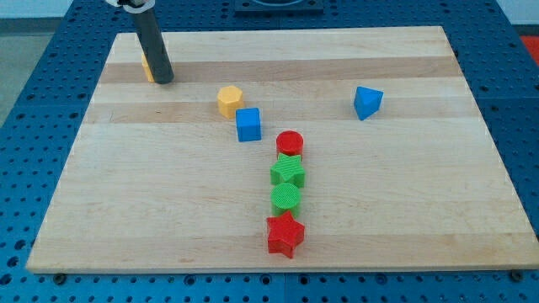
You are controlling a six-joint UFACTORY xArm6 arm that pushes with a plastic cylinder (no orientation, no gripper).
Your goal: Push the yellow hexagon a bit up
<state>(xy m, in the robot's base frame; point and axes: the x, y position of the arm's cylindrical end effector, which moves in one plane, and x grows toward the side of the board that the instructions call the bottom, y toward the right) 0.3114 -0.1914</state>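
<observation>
The hexagon [229, 100] was yellow, the cube [248, 124] blue like the wedge-shaped block [367, 102]; cylinder [290, 143] and star [285, 234] red; two blocks [287, 173] green; table [404, 202] pale wood.

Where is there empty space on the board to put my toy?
Free: the view's left below my tip, and the right below the blue triangular block. Crowded: the middle, where yellow hexagon, blue cube, red cylinder, green star, green cylinder and red star sit.

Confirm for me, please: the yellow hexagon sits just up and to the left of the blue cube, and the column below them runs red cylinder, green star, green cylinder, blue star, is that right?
Not quite. The camera view shows the bottom block of the column is a red star, not blue. The rest holds: the yellow hexagon sits just up-left of the blue cube, above the red cylinder, green star and green cylinder.
</observation>
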